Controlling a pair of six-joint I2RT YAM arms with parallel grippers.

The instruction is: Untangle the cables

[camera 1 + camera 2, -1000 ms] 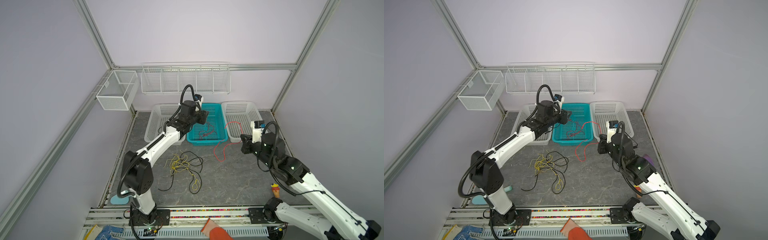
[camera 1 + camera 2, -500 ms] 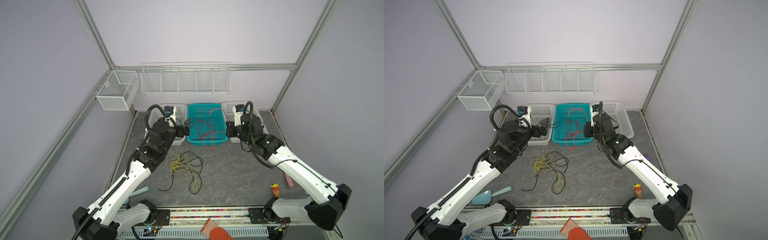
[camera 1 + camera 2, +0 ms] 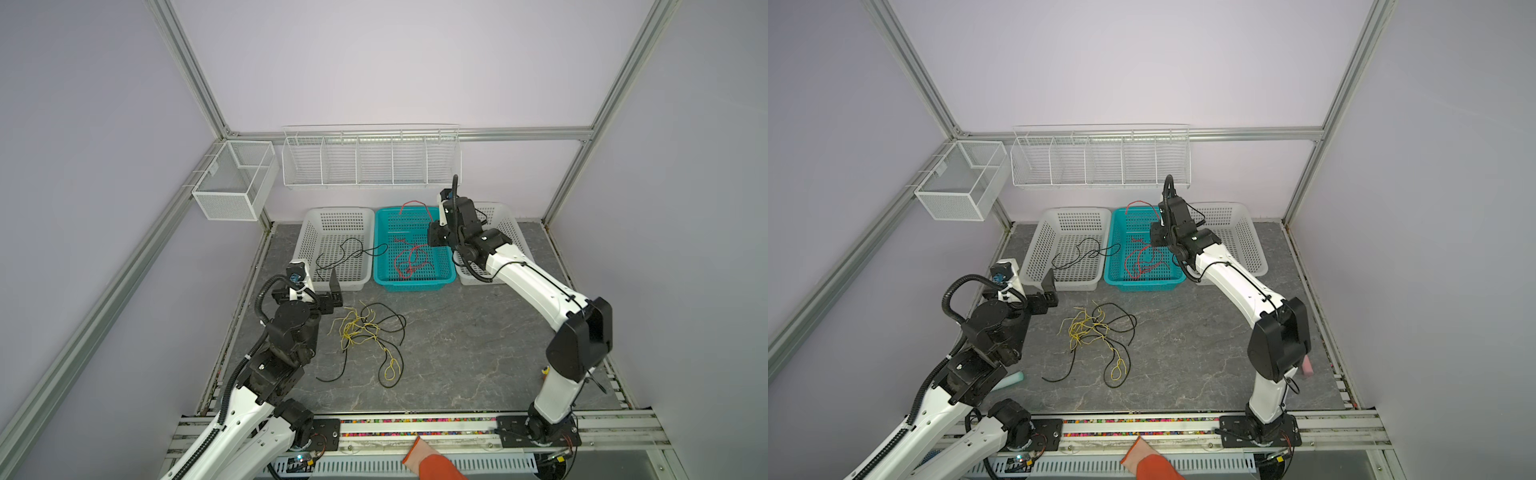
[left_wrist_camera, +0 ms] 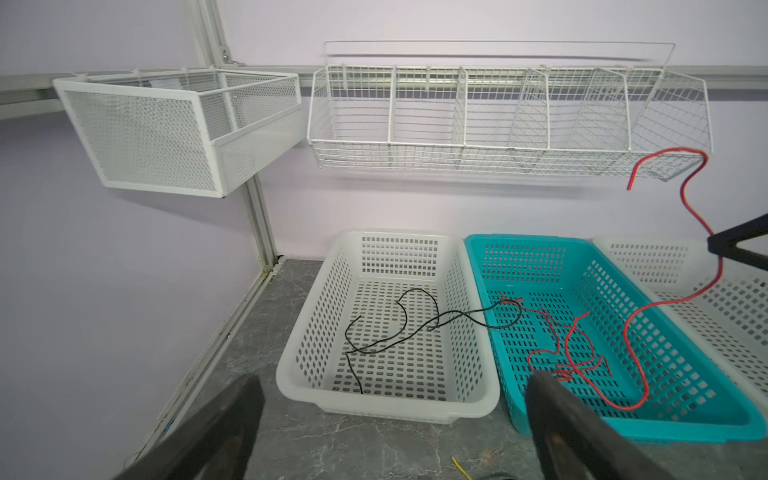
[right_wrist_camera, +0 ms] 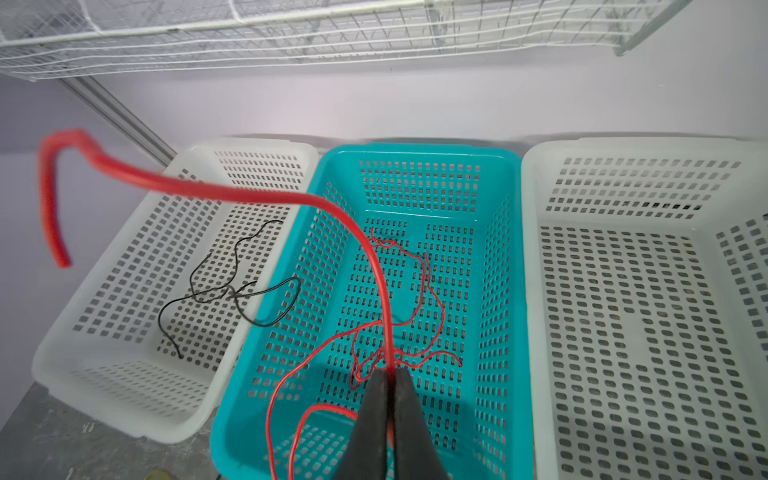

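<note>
The left gripper (image 3: 335, 291) is spread, empty. Of three slotted plastic baskets, the left white basket (image 3: 309, 237) holds one wavy black cable (image 4: 347, 353). A yellow-black tangle (image 3: 361, 332) lies on the marbled table (image 3: 457, 353). Over the teal basket (image 3: 415, 286), the right gripper (image 5: 387, 376) pinches a red cable (image 5: 232, 194) above limp red strands (image 5: 374, 359). The right white basket (image 3: 513, 226) adjoins.

Between the black jaws of the right gripper (image 5: 388, 374) runs a bright red cable (image 5: 232, 196); below them sits a teal basket (image 5: 419, 153) — slotted all over. Ahead of the black jaws of the left gripper (image 4: 395, 380), a white slotted basket (image 4: 399, 237) holds a black cable (image 4: 347, 353); beside them, yellow and black cables (image 3: 353, 332) on the grey veined tabletop (image 3: 457, 353).
</note>
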